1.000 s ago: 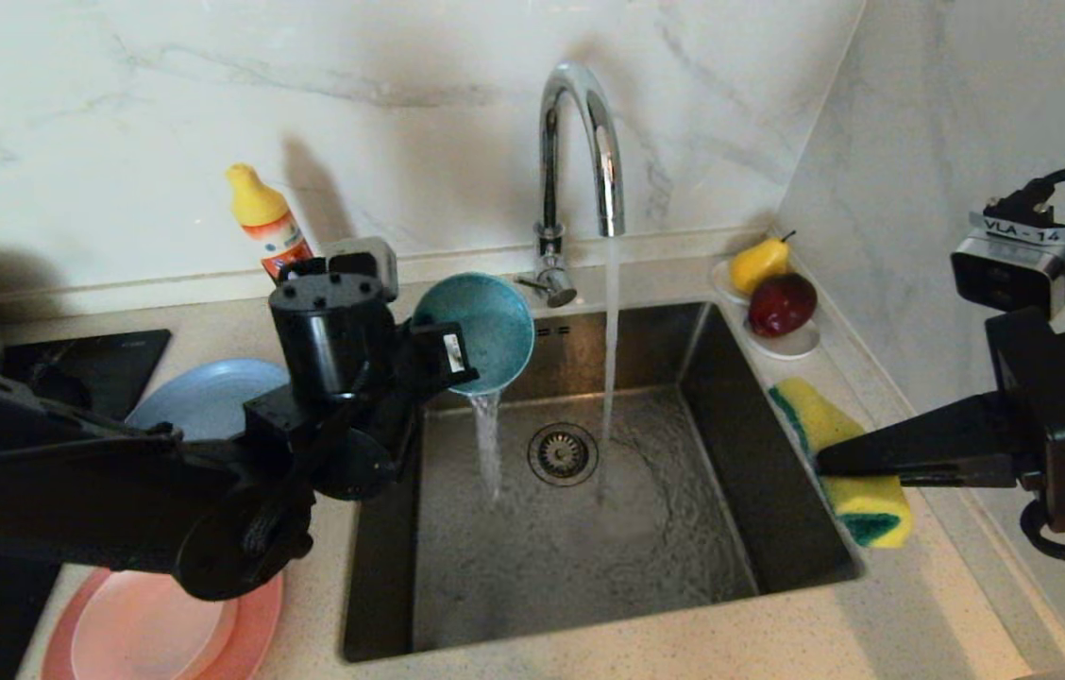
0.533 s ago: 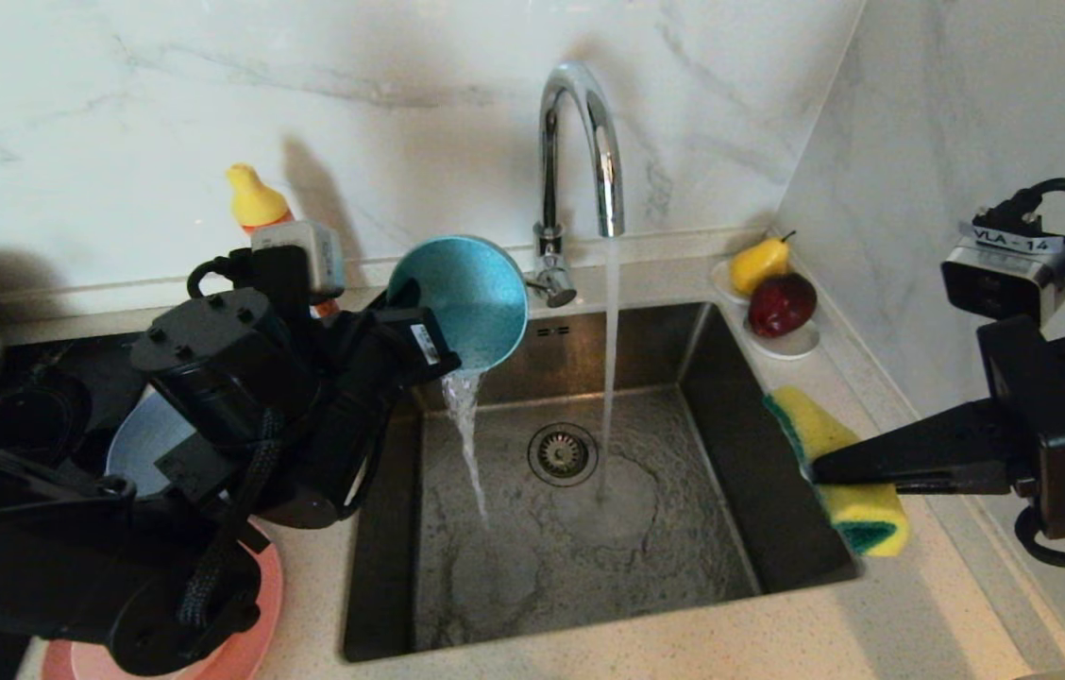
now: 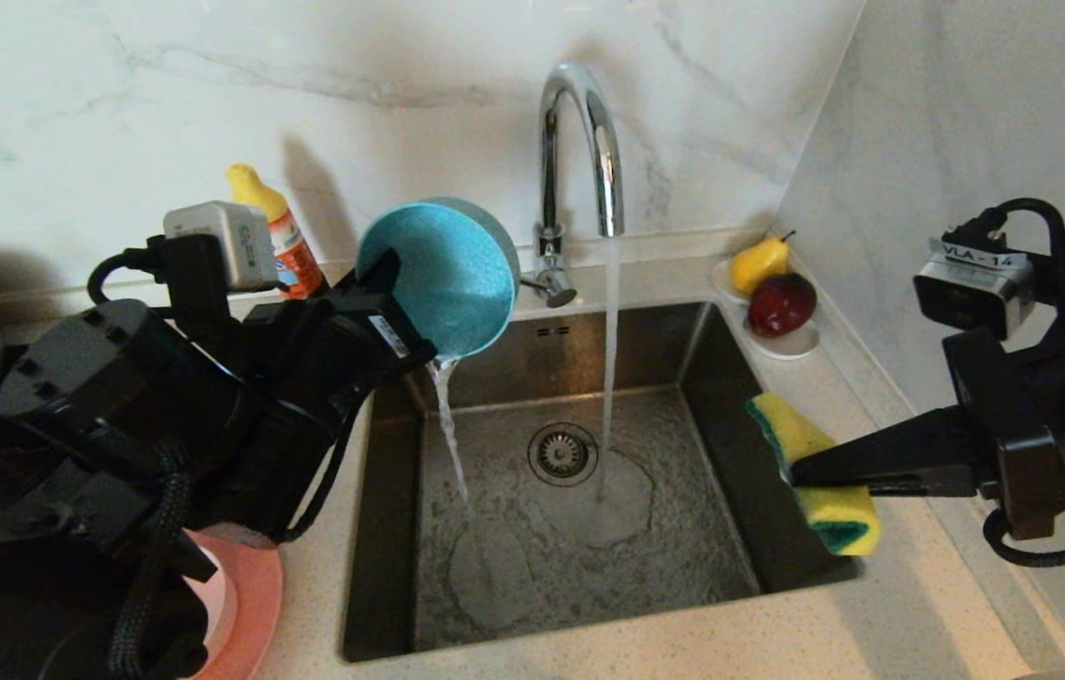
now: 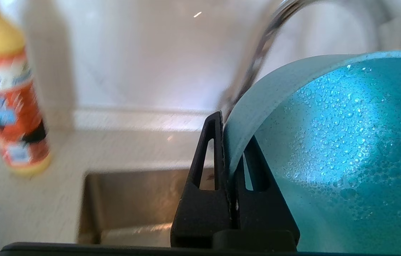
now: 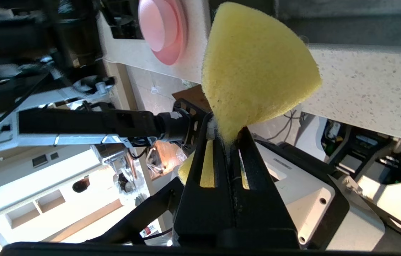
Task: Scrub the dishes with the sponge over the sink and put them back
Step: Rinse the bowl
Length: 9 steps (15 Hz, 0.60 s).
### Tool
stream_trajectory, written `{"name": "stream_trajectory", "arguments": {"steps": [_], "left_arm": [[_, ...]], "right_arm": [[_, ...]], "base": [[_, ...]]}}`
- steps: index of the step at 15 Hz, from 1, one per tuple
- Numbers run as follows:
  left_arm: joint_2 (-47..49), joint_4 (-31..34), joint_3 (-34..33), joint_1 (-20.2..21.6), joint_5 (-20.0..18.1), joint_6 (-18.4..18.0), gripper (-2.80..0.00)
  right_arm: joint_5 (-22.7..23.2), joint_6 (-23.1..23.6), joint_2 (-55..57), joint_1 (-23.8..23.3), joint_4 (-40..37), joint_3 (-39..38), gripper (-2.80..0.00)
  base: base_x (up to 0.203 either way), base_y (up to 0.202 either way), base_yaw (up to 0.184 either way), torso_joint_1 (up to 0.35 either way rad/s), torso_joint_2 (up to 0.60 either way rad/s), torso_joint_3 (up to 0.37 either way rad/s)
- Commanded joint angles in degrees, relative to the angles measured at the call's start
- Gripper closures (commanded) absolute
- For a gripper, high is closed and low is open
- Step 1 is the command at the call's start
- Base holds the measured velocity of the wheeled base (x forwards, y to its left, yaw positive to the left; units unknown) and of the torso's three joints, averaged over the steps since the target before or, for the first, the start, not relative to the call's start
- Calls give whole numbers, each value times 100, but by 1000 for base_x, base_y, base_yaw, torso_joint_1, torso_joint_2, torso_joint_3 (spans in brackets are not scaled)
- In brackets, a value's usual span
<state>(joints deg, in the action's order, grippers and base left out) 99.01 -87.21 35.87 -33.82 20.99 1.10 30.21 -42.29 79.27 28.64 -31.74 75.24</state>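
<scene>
Left wrist view, droplets beading inside teal bowl (image 4: 335,149) (head view misses them)

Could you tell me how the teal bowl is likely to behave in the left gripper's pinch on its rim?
The teal bowl looks beaded with water, so probably slippery. The left gripper clamps only its rim, so it may pivot. It seems rigid, keeping its shape.

A white label (image 3: 974,258) on the camera box of the right arm reads "VLA - 14" (black letters). The print on the orange bottle (image 3: 287,247) cannot be read.
</scene>
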Motion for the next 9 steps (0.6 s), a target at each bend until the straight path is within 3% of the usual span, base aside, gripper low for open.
{"name": "stream_trajectory", "arguments": {"steps": [1,9], "left_arm": [[-198,-45,-98,-2,-69,-31,0],[-681,-45,-169,-2,-350,-180,0]], "right_arm": [[11,-25,89,-7,-25,17,0],[20,-19,132,-42,-7,-3,0]], "base": [[0,0,0,0,0,0],[0,0,0,0,0,0]]}}
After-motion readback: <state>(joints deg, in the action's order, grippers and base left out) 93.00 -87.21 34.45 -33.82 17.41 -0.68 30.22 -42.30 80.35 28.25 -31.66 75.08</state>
